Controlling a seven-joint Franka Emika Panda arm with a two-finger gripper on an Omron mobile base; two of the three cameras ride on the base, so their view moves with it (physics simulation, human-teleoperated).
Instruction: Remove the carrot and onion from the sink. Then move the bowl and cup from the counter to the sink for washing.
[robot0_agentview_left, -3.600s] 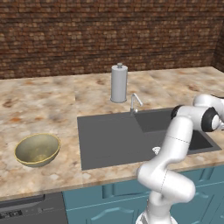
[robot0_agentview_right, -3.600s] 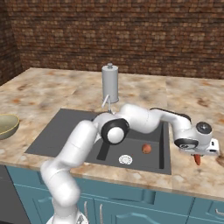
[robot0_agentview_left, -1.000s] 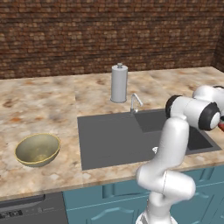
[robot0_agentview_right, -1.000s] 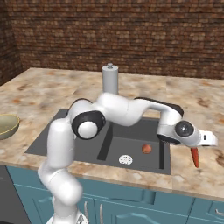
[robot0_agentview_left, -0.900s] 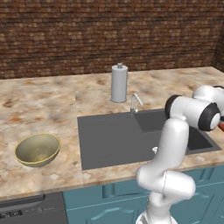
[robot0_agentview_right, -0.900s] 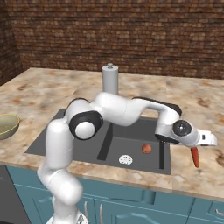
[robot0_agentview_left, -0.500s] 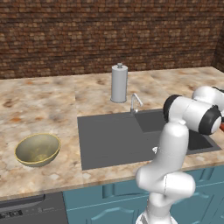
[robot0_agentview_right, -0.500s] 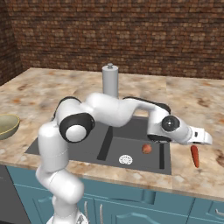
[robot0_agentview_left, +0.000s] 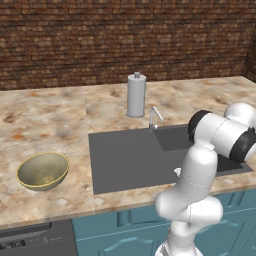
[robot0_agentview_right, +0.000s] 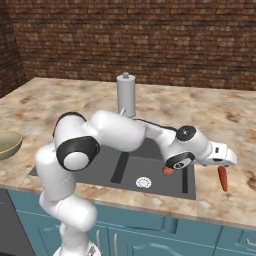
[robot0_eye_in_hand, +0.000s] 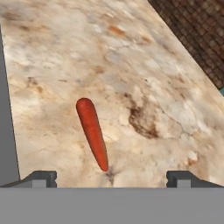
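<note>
The carrot (robot0_eye_in_hand: 92, 132) lies flat on the tabletop (robot0_agentview_right: 235, 125) to the right of the sink (robot0_agentview_right: 105, 165), outside the basin. In the right base view it rests just past the end of the arm, close to the front edge. The fingers (robot0_eye_in_hand: 41, 178) are spread wide, one on each side of the hand view's lower edge, holding nothing; the carrot lies free between and ahead of them. The onion (robot0_agentview_right: 168, 171) sits in the sink near the white drain (robot0_agentview_right: 143, 182), partly hidden behind the wrist. The bowl (robot0_agentview_left: 43, 170) stands on the tabletop left of the sink, well apart from the arm. A grey cylinder (robot0_agentview_left: 136, 95) stands behind the faucet (robot0_agentview_left: 154, 117).
</note>
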